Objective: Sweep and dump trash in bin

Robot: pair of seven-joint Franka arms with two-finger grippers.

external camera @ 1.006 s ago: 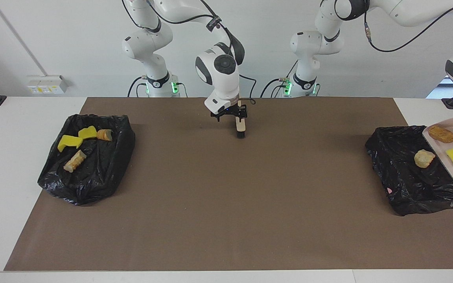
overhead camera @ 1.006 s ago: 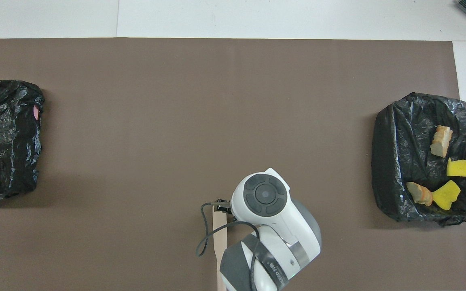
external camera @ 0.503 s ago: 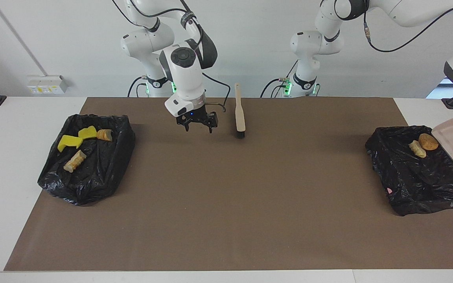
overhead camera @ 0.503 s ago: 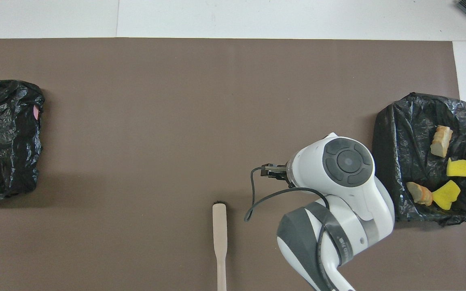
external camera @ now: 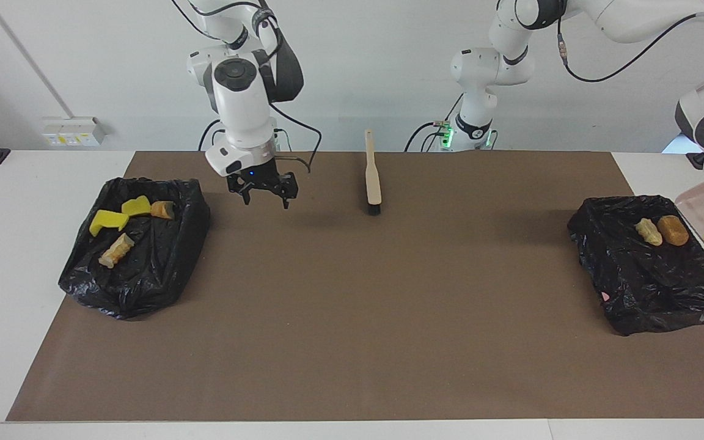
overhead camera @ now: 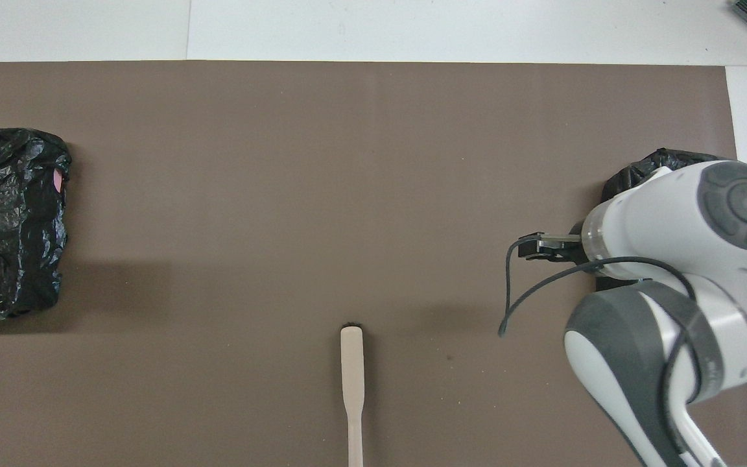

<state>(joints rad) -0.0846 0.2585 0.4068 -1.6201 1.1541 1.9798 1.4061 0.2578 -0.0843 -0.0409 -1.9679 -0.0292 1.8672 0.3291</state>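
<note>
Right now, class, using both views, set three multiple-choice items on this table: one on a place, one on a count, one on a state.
1. Where is the brush?
A. Lying on the brown mat, at its edge nearest the robots
B. In a bin
C. In a gripper

2. How many trash pieces lie in the black-lined bin at the right arm's end?
A. Two
B. Four
C. Six

3. What state is the right gripper in?
A. Shut on the brush
B. Shut on a sponge scrap
C. Open and empty

Key:
1 A, the brush lies flat with nothing touching it.
2 B, two are yellow and two tan.
3 C, its fingers are spread above the mat, between bin and brush.
</note>
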